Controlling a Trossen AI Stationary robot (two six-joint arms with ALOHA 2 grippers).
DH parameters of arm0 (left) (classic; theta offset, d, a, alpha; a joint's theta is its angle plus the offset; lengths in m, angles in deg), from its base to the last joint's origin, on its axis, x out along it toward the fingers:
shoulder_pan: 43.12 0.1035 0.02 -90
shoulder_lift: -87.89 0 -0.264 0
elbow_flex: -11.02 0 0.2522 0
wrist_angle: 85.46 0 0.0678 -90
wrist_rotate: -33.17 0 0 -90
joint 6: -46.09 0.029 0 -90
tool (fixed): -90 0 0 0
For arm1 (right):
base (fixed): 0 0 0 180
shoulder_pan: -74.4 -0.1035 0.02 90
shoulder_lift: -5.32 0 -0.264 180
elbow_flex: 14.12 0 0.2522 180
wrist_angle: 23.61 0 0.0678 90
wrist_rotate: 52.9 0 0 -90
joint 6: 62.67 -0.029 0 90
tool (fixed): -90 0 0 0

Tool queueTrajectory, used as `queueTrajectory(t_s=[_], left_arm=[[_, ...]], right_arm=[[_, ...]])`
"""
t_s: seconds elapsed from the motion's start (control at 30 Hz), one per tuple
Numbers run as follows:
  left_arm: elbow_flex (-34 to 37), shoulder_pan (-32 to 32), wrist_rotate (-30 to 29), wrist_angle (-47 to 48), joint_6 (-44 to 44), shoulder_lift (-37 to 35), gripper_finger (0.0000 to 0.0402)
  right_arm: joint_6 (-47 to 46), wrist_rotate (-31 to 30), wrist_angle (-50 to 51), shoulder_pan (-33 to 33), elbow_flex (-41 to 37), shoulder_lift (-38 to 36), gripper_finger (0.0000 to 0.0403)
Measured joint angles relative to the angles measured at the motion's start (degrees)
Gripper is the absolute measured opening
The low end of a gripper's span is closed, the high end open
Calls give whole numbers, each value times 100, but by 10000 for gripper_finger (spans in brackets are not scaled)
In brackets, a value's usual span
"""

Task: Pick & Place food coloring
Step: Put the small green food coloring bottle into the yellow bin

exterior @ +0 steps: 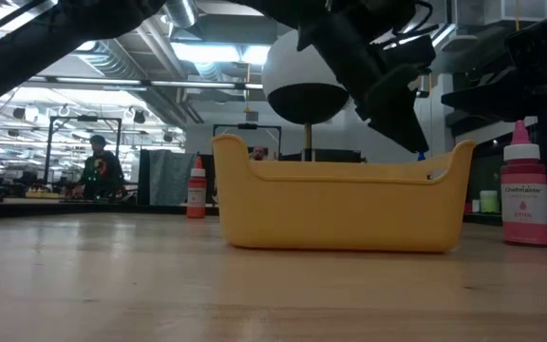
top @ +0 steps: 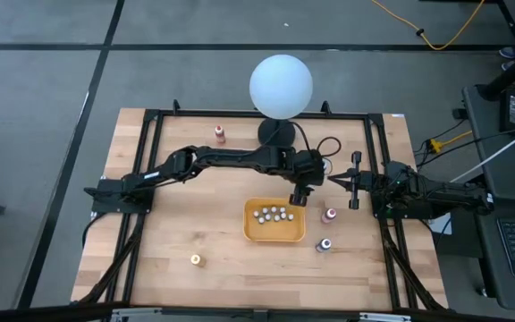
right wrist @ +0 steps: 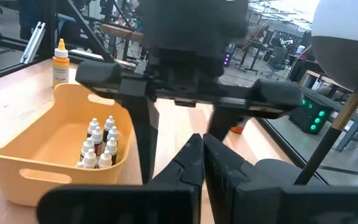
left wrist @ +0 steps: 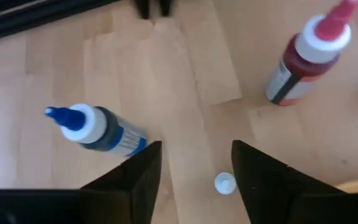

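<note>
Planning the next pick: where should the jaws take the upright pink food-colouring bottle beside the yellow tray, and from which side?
Probably take the pink plastic bottle around its straight round body, below the white collar: the nozzle tapers and would slip. It stands upright, clear of the yellow tray, so come down from above.

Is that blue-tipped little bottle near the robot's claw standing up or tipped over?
Standing up. In the left wrist view the blue-tipped bottle stands upright on the wooden table, like the pink-tipped bottle.
</note>
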State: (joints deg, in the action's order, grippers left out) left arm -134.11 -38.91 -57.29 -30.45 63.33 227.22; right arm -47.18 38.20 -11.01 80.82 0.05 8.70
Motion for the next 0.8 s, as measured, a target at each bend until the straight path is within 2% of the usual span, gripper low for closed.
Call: queueTrajectory(t_s=[0.17,0.8], left_arm=[[0,87,2,-17,-148,44,209],[70,76,12,175,-150,174,202]], right_arm=[[0,0,-2,-2,0,-2,16],[0,0,0,-2,2,0,16]])
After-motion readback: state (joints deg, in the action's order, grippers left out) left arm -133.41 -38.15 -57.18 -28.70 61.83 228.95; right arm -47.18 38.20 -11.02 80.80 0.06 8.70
